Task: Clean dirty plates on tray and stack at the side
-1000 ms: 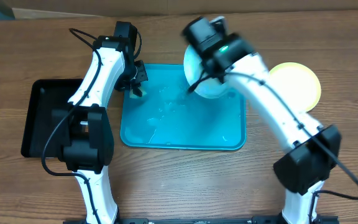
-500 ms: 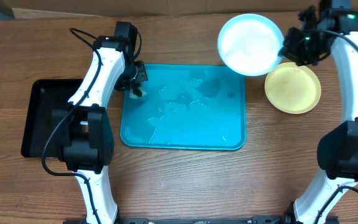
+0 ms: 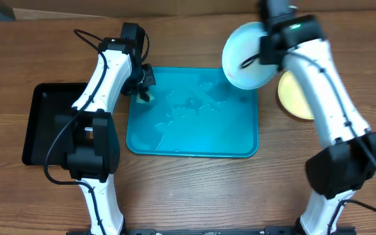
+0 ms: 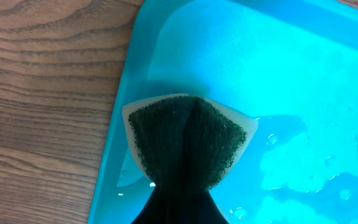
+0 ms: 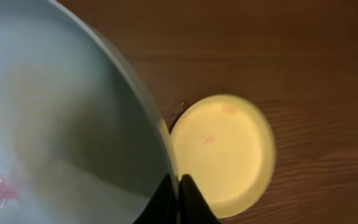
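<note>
A blue tray (image 3: 175, 140) lies at the table's centre with water on it. My right gripper (image 3: 264, 52) is shut on the rim of a white plate (image 3: 243, 55) and holds it above the tray's far right corner. In the right wrist view the white plate (image 5: 61, 118) fills the left, with red smears at its lower left, and my fingertips (image 5: 178, 186) pinch its rim. A yellow plate (image 3: 292, 94) lies on the table to the right, also seen in the right wrist view (image 5: 222, 152). My left gripper (image 3: 142, 91) is shut on a green sponge (image 4: 185, 140) at the tray's (image 4: 303, 74) far left corner.
A black bin (image 3: 47, 124) stands left of the tray. Wooden table (image 3: 194, 189) lies in front of the tray. The right arm crosses over the yellow plate.
My right gripper swung the white plate from over the tray out to the right, then back left to the tray's far right corner. The left arm has not moved.
</note>
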